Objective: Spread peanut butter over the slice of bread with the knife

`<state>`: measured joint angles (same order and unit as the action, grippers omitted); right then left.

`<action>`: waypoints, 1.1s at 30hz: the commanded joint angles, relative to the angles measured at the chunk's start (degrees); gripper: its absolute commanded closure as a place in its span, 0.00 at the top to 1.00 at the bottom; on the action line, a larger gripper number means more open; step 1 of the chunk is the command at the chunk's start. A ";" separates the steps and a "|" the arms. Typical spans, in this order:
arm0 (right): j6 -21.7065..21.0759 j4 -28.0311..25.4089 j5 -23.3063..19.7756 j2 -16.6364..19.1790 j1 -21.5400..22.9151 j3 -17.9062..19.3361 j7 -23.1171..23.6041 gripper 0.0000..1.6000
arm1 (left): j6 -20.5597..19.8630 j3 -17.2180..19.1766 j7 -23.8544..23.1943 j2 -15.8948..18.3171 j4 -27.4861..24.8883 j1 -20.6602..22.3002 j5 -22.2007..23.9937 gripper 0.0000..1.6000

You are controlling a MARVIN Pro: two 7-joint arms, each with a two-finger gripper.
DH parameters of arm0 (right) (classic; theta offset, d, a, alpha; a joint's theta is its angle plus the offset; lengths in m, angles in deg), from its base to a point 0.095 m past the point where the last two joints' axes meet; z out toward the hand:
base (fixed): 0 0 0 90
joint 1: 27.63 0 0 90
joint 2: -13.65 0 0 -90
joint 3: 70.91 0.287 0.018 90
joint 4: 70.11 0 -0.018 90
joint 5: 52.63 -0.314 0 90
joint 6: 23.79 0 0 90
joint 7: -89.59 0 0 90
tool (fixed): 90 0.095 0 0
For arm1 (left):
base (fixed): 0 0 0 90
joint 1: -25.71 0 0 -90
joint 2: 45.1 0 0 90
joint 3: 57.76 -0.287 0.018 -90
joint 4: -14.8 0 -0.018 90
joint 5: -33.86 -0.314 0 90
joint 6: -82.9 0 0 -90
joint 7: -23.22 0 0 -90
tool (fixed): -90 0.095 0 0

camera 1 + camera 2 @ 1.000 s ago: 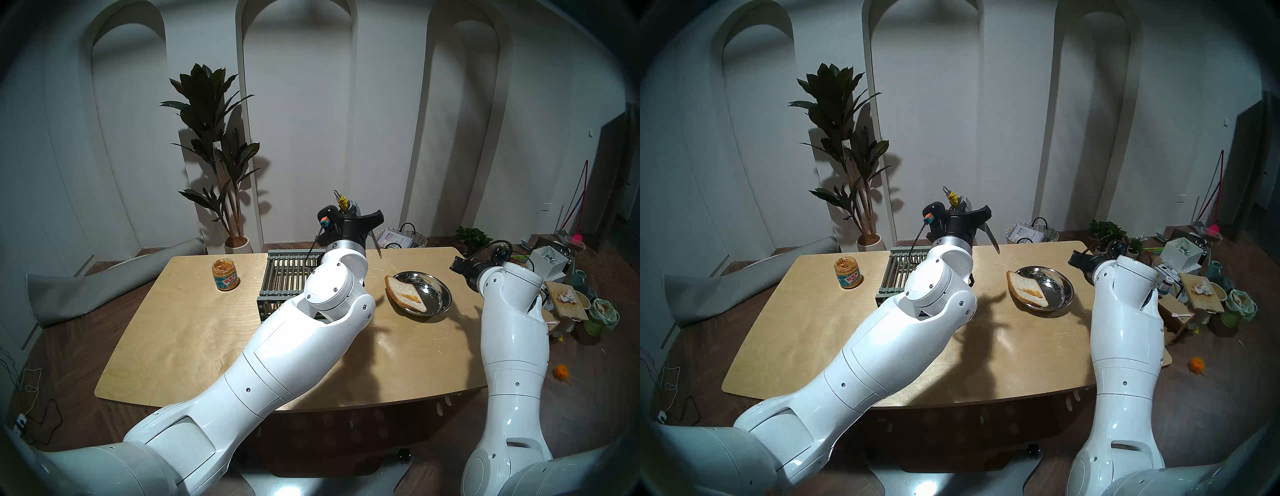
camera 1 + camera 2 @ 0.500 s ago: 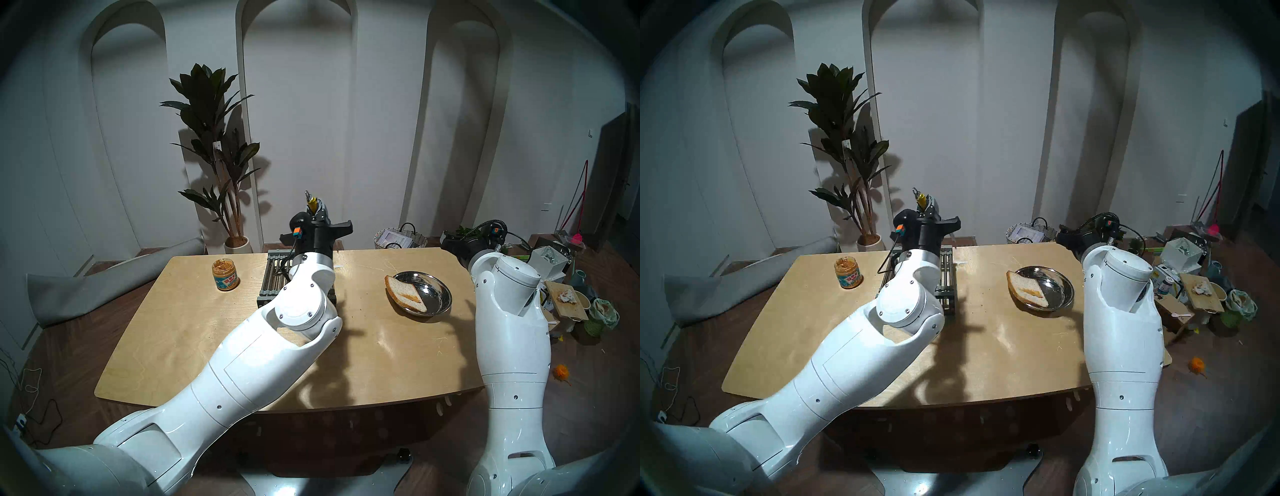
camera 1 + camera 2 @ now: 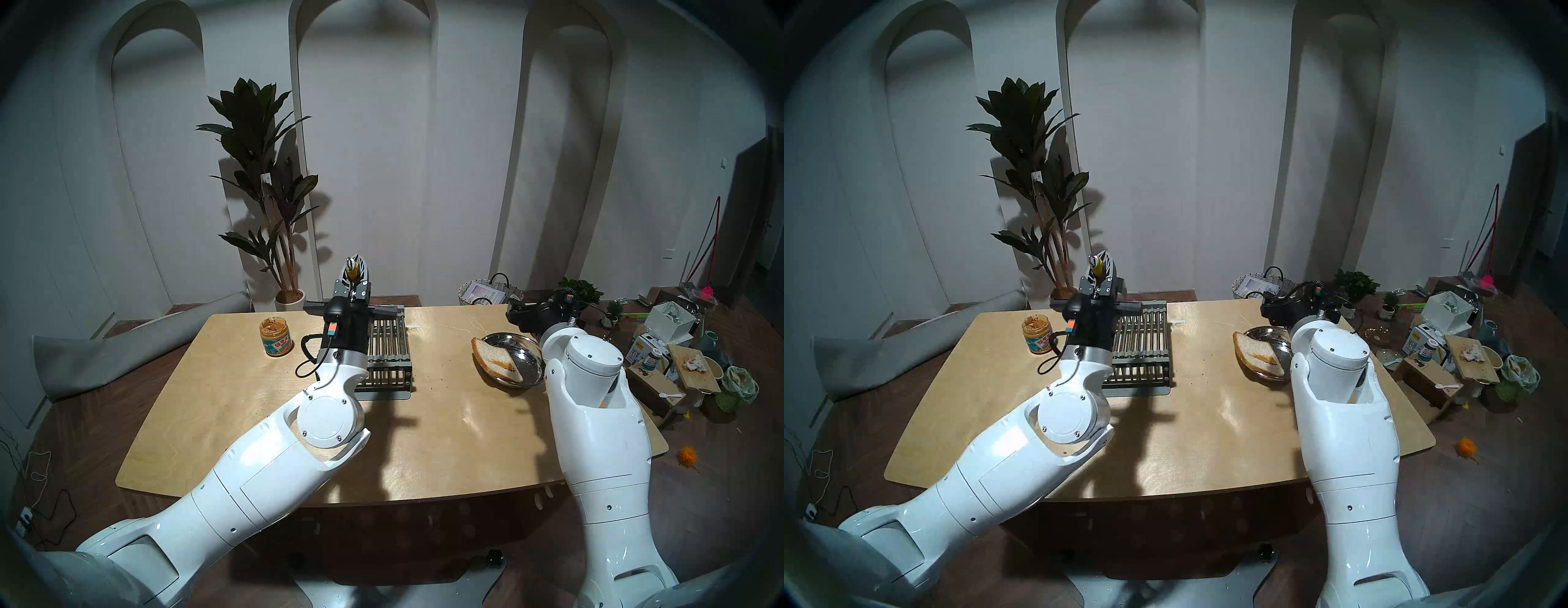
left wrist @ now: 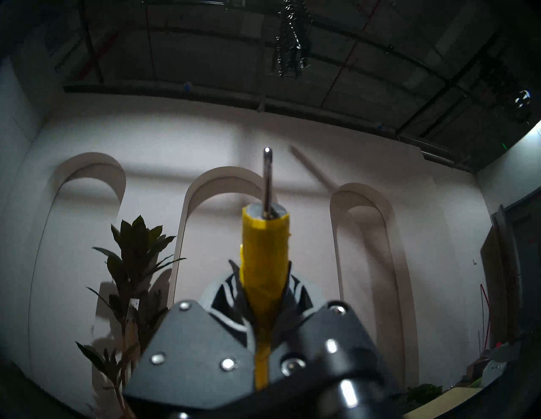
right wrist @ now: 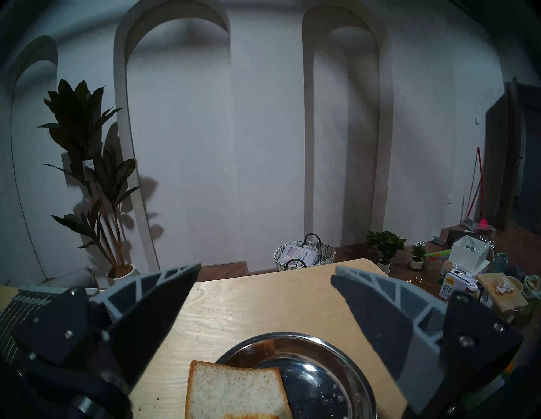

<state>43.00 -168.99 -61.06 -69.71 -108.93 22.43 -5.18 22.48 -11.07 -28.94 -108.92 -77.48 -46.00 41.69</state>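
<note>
Steel dish (image 3: 535, 368) holds the bread (image 3: 495, 359). Left of it, the left end effector (image 3: 354, 271) clamps the knife (image 4: 265, 263); the right end effector (image 5: 265, 295) gapes empty above. Jar (image 3: 276, 336) label unreadable.

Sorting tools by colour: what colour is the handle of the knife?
Yellow; the knife handle shows best in the left wrist view.

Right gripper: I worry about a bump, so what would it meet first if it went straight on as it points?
Probably nothing near: the right gripper, jaws open, points level above the table, toward the far wall.
</note>
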 commanded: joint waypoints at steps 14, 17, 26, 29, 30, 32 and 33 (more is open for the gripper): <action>10.86 3.74 3.37 -1.15 1.42 -3.04 -2.95 1.00 | 18.86 -0.16 -3.98 -3.21 17.74 5.07 -4.10 0.00; 11.33 3.88 3.66 -1.14 1.32 -3.14 -3.36 1.00 | 20.31 -0.18 -4.36 -3.90 19.32 5.47 -3.85 0.00; 11.98 3.84 4.00 -1.36 1.07 -3.27 -4.36 1.00 | 20.60 -0.41 -5.54 -4.66 20.23 5.05 -2.08 0.00; 12.14 3.92 3.73 -1.51 1.06 -3.24 -4.36 1.00 | 19.69 -0.55 -6.06 -4.43 19.56 4.69 -1.28 0.00; 12.23 3.98 3.69 -1.55 1.06 -3.27 -4.39 1.00 | 19.34 -0.56 -6.13 -4.39 19.55 4.64 -1.36 0.00; 12.48 4.28 3.60 -1.65 1.11 -3.32 -4.39 1.00 | 18.82 -0.64 -6.35 -4.44 19.73 4.55 -1.03 0.00; 12.69 4.55 3.49 -1.70 1.16 -3.29 -4.33 1.00 | 18.34 -0.69 -6.47 -4.41 19.79 4.48 -0.72 0.00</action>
<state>54.16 -163.89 -56.96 -71.07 -108.35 18.93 -9.81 42.18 -11.67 -34.89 -112.97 -56.35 -42.60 40.31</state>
